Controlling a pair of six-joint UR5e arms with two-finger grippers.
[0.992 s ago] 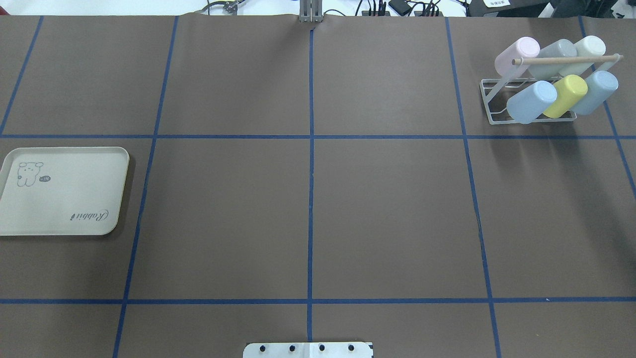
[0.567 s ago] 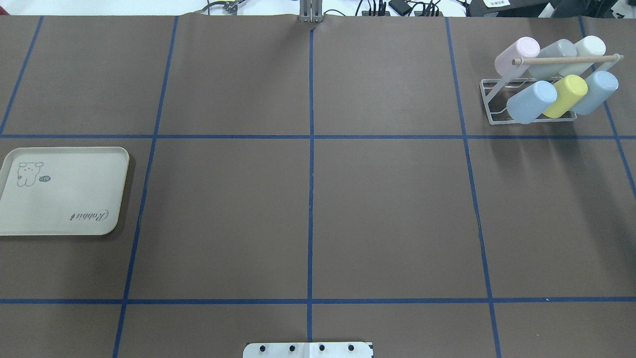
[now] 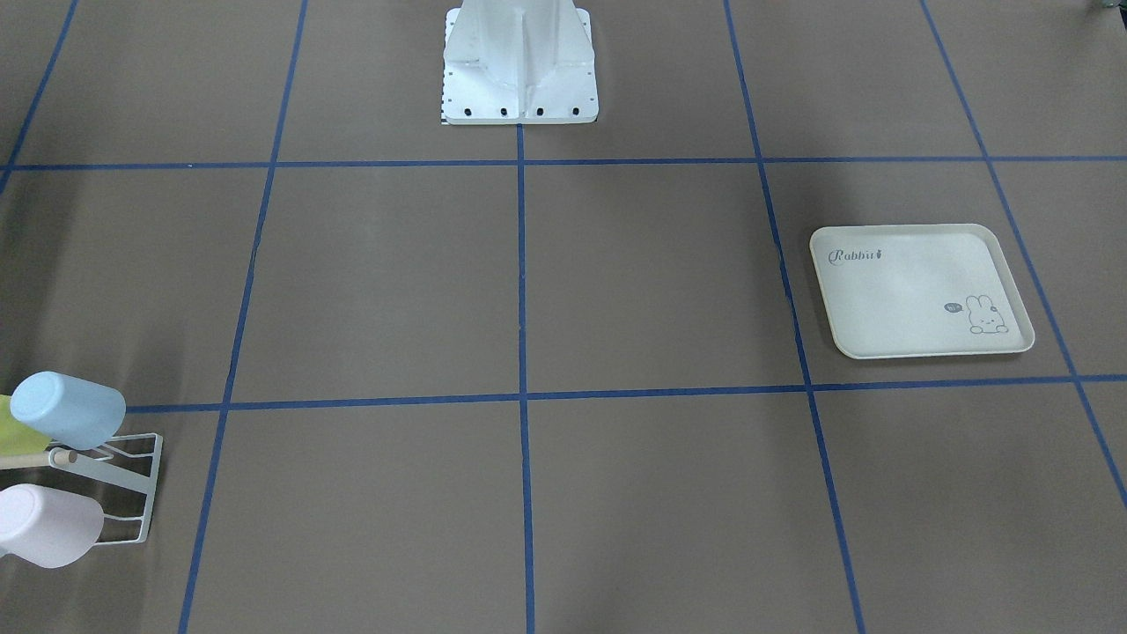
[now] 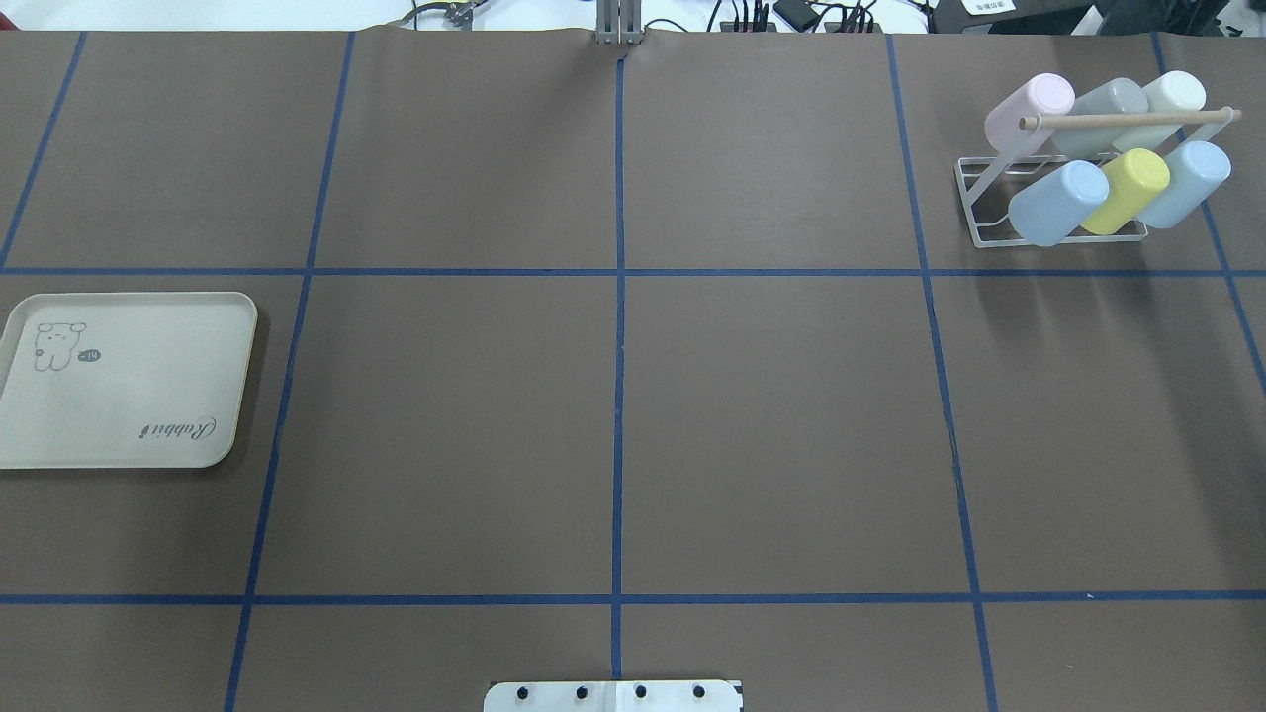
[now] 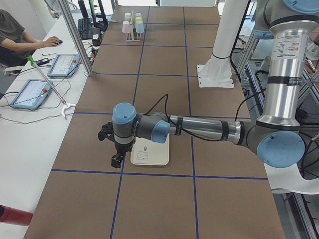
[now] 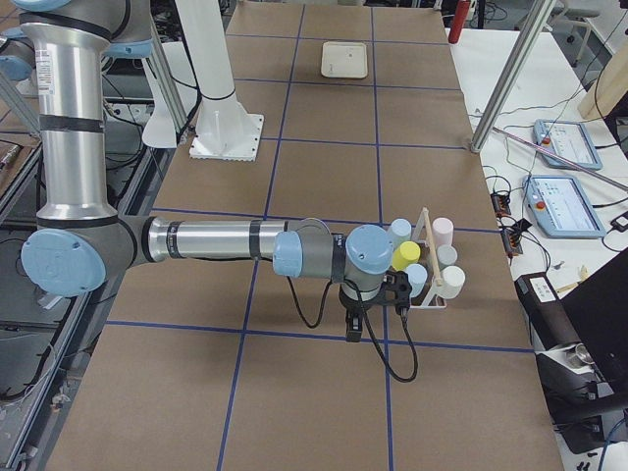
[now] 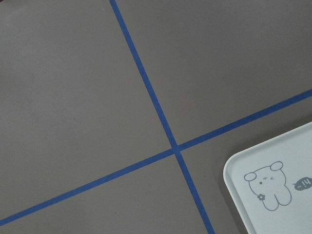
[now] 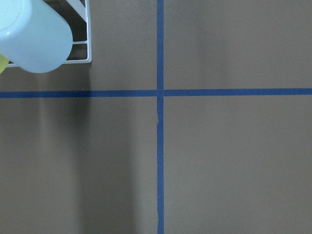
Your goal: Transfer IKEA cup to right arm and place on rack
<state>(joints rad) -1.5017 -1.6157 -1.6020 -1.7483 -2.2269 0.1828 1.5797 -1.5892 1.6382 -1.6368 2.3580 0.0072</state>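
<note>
Several pastel IKEA cups sit on the white wire rack [image 4: 965, 198] with its wooden dowel [image 4: 1128, 120] at the far right: pink [image 4: 1029, 107], grey, white, two light blue and a yellow cup [image 4: 1128, 188]. The rack [image 3: 151, 484] also shows at the lower left of the front-facing view. My right gripper [image 6: 353, 329] hangs low beside the rack [image 6: 432, 294], pointing down. My left gripper [image 5: 117, 159] hangs just off the cream tray's edge. Both grippers show only in the side views; the right one is open, but I cannot tell whether the left is open or shut. Neither visibly holds a cup.
A cream rabbit-print tray [image 4: 119, 381] lies at the left edge of the brown, blue-taped table. The robot's white base plate [image 4: 613, 695] sits at the near edge. A seated person [image 5: 20, 42] works at a side bench with tablets.
</note>
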